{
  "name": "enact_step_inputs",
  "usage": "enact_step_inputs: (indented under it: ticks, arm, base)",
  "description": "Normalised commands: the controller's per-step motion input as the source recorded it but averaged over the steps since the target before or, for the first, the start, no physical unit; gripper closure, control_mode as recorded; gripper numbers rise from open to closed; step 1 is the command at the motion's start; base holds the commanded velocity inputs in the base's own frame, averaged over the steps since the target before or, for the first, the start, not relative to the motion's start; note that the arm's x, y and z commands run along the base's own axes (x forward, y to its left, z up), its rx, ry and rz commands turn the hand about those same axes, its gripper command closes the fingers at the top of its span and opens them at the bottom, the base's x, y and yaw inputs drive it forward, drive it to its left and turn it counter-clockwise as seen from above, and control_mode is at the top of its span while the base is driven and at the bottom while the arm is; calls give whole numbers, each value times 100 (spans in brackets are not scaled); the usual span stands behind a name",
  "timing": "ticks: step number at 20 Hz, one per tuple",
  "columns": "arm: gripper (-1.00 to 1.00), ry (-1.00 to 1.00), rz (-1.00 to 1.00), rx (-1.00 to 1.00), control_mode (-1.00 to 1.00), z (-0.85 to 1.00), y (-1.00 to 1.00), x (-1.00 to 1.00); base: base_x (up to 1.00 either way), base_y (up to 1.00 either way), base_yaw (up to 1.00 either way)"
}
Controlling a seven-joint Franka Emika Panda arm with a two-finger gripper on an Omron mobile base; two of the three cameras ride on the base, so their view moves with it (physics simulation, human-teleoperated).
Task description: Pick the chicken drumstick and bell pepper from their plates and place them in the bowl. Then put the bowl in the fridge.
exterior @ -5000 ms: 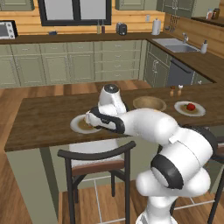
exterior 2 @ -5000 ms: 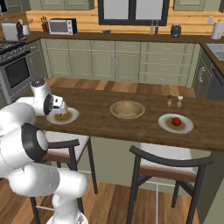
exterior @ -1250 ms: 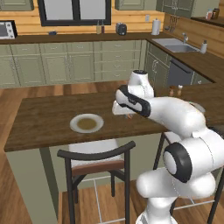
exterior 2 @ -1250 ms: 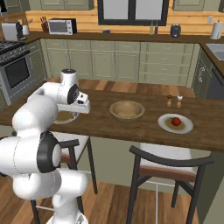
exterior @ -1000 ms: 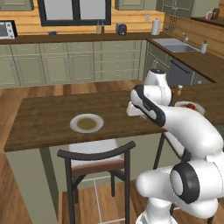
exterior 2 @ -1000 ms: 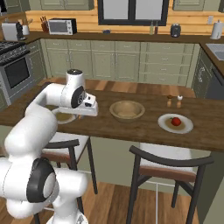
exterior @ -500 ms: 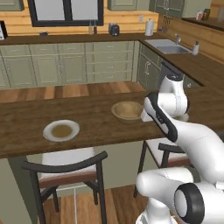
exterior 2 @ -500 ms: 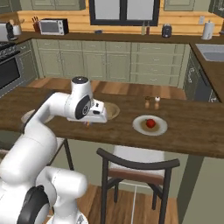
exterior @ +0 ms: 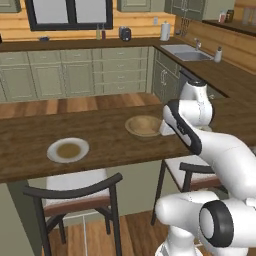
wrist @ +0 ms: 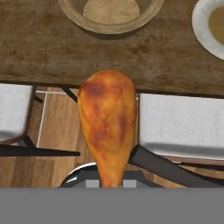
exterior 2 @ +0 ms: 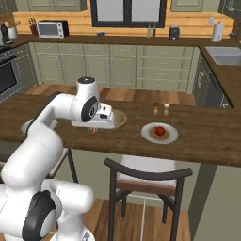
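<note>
The step in hand is the carry of the chicken drumstick [wrist: 107, 124] to the bowl [exterior: 143, 125]; the gripper [wrist: 108, 183] is clamped on the thin end of the drumstick, whose fat browned end hangs out in front of the hand camera, above the near edge of the counter [wrist: 48, 52] and the pale seats of the chairs below; in the hand view the bowl sits at the top, its tan inside bare, so nothing has been dropped in yet; the plate with the brownish centre [exterior: 68, 150] lies bare too, well apart from the bowl along the counter; the bell pepper [exterior 2: 160, 131] sits red on the other plate [exterior 2: 160, 133], on the far side of the bowl; the next move, as I judge it, calls for bringing the hand further over the counter until the drumstick hangs above the bowl's hollow, then lowering and letting go — a release from where it is now would likely miss the bowl and land on the counter's edge or the floor; after that the pepper, then the bowl to the fridge; the surface is a long dark wooden counter with two small shakers [exterior 2: 160, 109] near the pepper's plate — around it a kitchen of green-grey cabinets [exterior: 75, 70], a sink [exterior: 186, 52] in the corner, a window [exterior 2: 132, 10] and a microwave [exterior 2: 50, 28] on the back worktop.
</note>
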Motion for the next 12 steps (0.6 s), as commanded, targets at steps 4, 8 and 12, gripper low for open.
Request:
enact_step_inputs:
  ticks: [4,8,12]
  arm:
    - [100,0,0,0,100,0,0,0]
    - [100,0,0,0,100,0,0,0]
    - [100,2,-7,0,-100,-1,42,100]
  base:
    - [100,47,-45]
    - [100,49,-32]
    - [0,0,0]
